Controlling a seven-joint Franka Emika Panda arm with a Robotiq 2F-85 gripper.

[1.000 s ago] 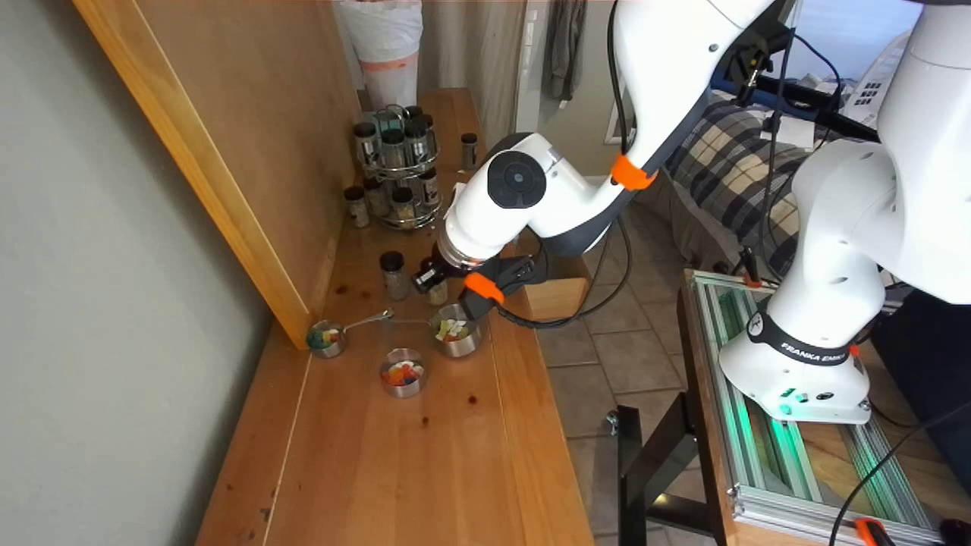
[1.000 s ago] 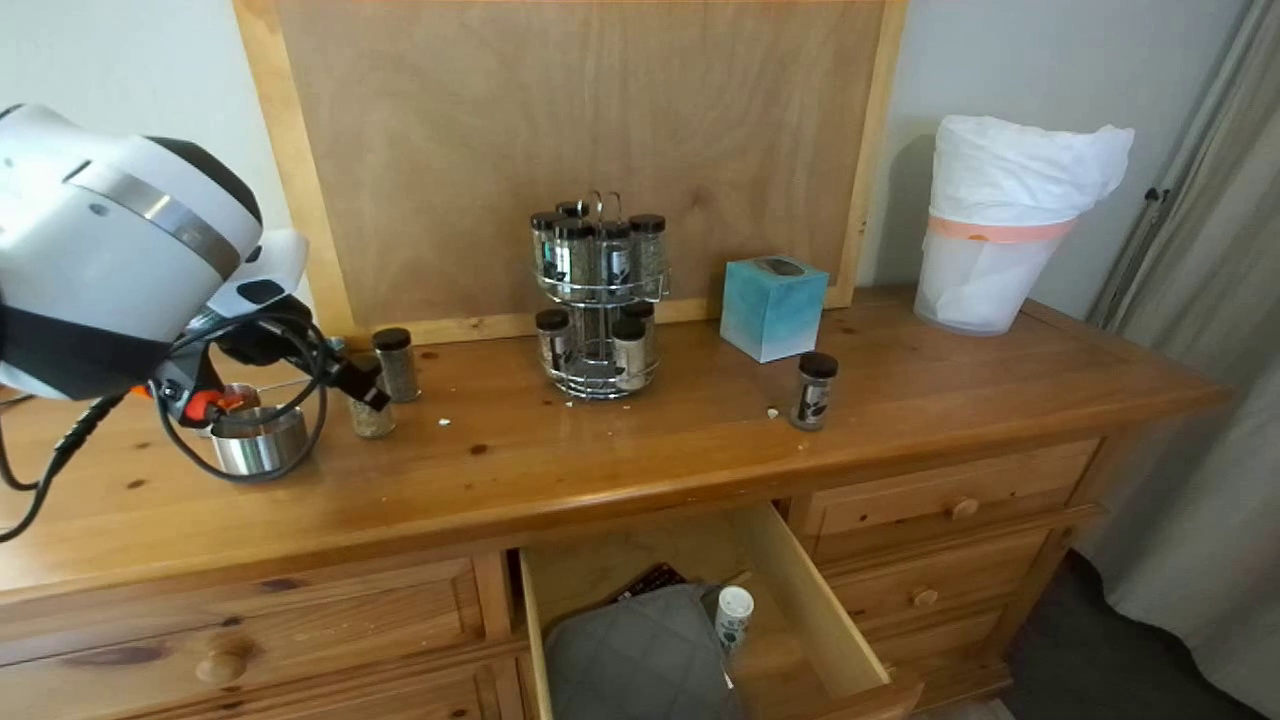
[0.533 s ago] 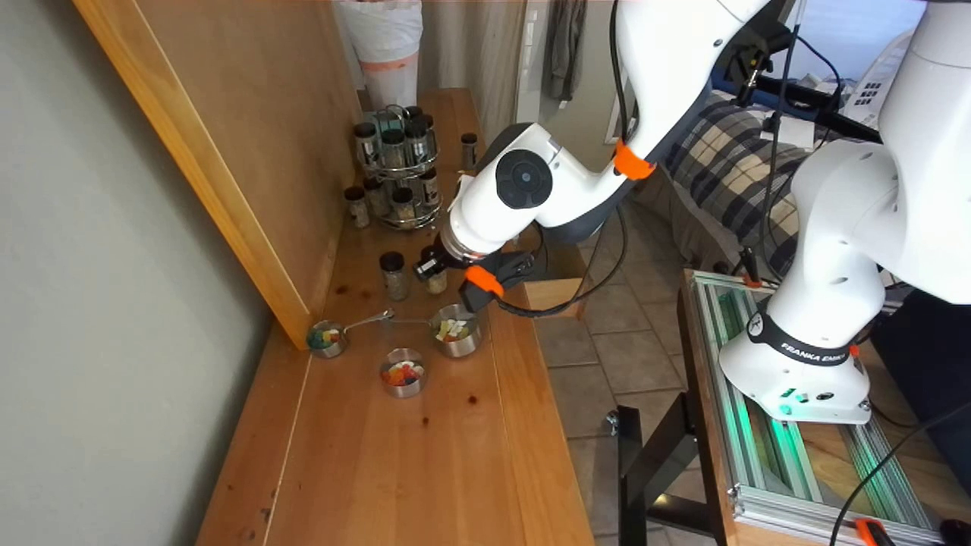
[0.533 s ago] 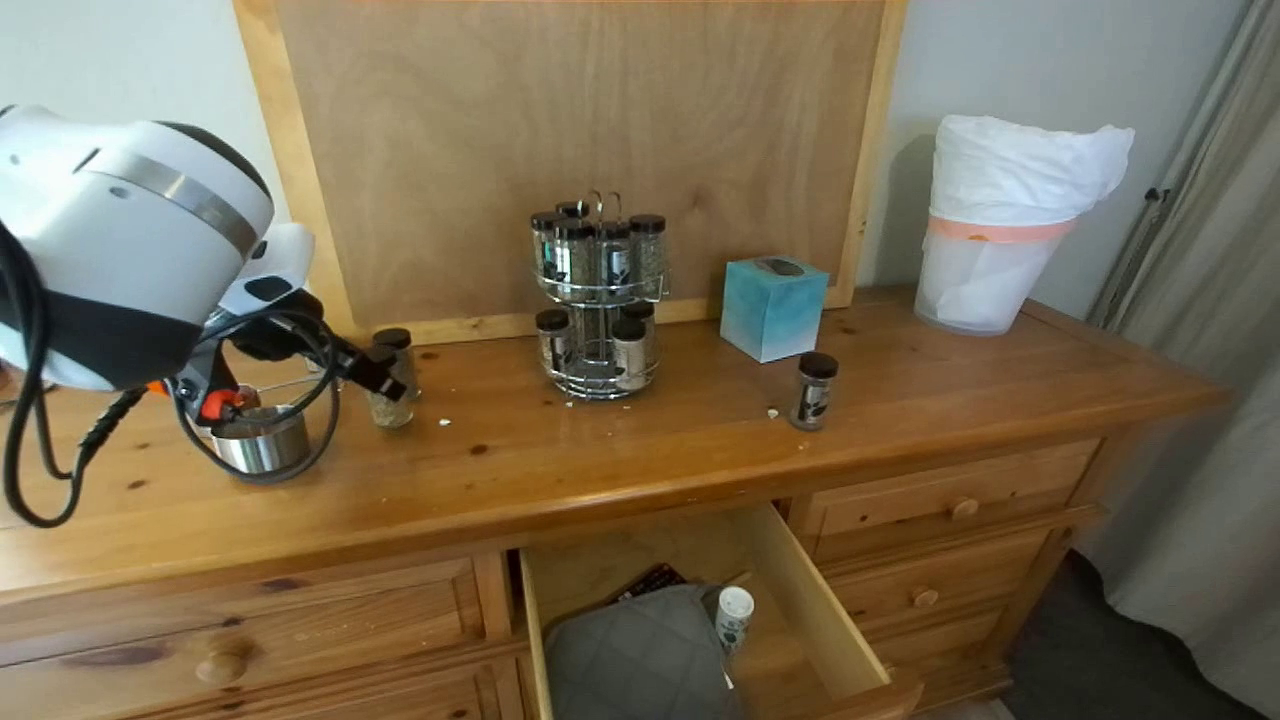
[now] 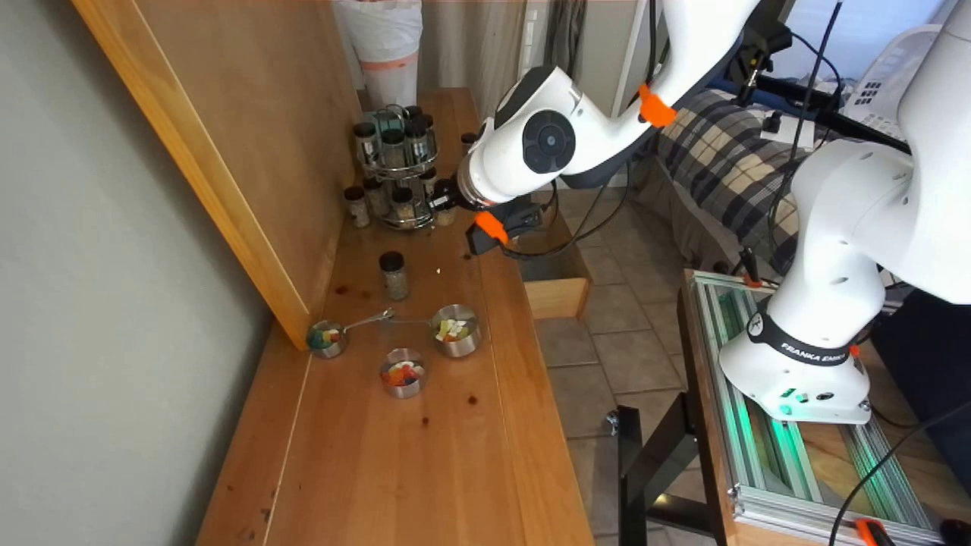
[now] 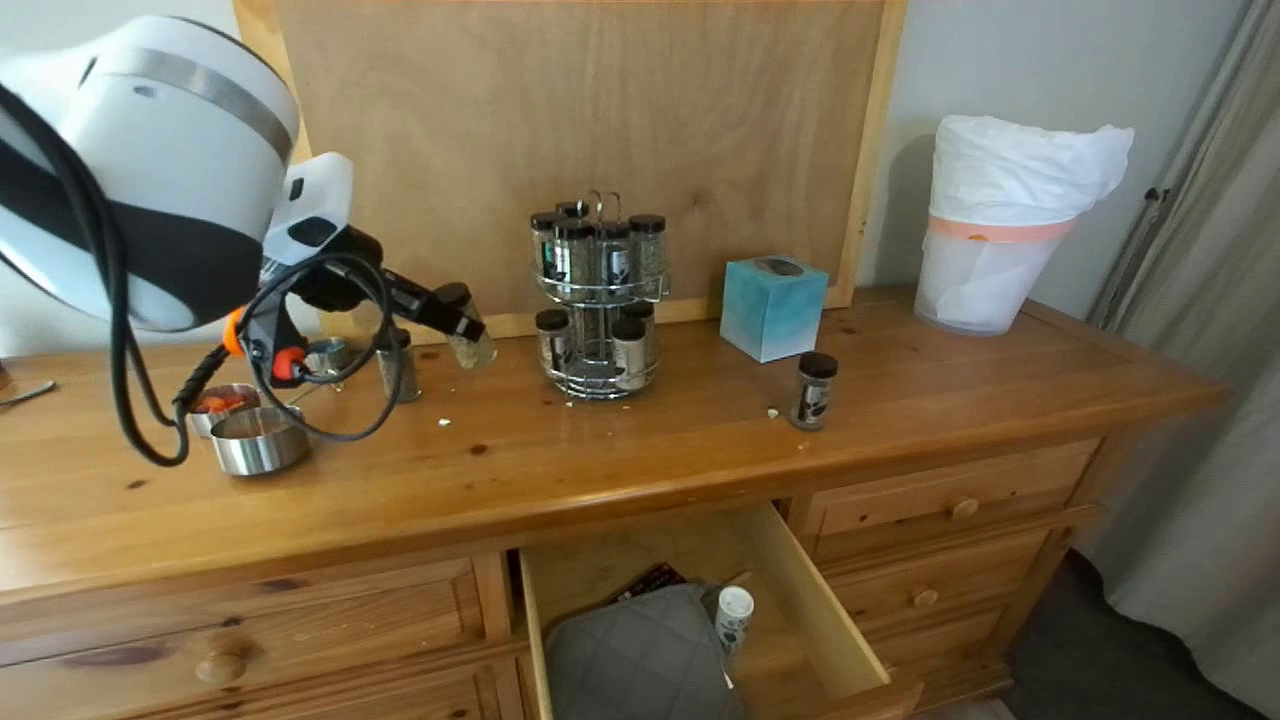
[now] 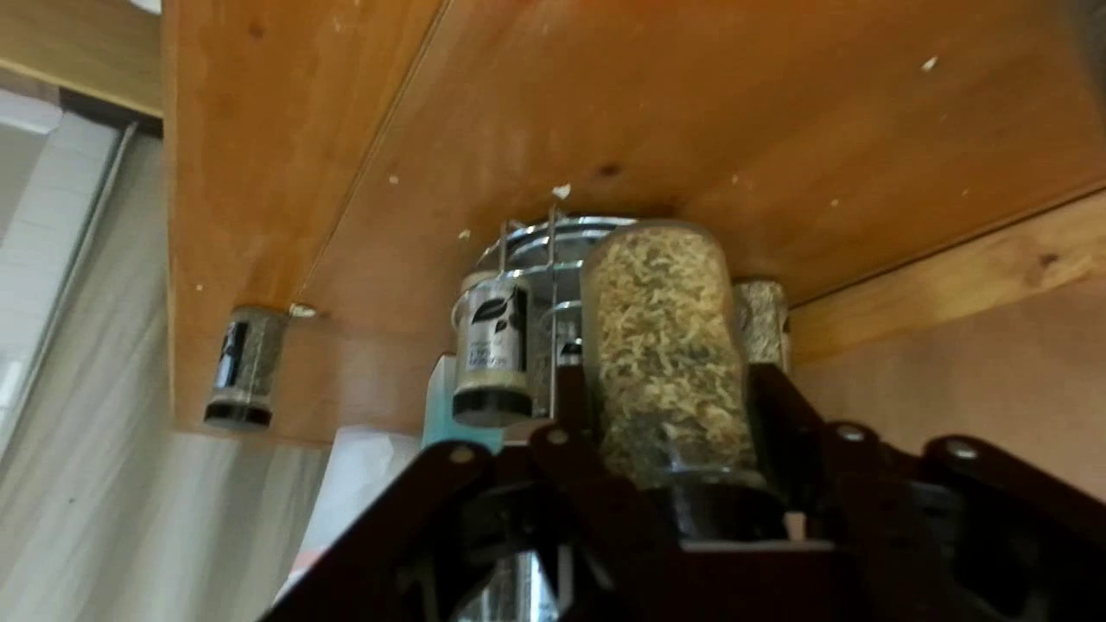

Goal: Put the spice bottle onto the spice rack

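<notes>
My gripper [image 7: 670, 393] is shut on the spice bottle [image 7: 665, 337], a clear jar of pale green flakes with a dark cap, between its fingers in the wrist view. In an exterior view the gripper [image 6: 465, 322] holds the bottle [image 6: 474, 350] tilted above the table, left of and apart from the spice rack. The spice rack [image 6: 598, 297] is a two-tier round wire stand with several dark-capped jars on both tiers. It also shows in an exterior view [image 5: 398, 173], where the gripper [image 5: 442, 199] partly covers its lower right side. In the wrist view the bottle hides part of the rack [image 7: 553, 268].
A dark-capped jar [image 6: 400, 370] stands left of the rack. Another jar [image 6: 812, 395] stands right, by a blue tissue box [image 6: 775, 310]. Metal cups [image 5: 455, 331] with colored pieces sit on the table. A drawer [image 6: 830, 640] is open below. A wooden board [image 6: 600, 120] stands behind.
The gripper has lifted the spice bottle off the table and carried it toward the rack. Earlier the bottle stood near the metal cup and the other jar.
</notes>
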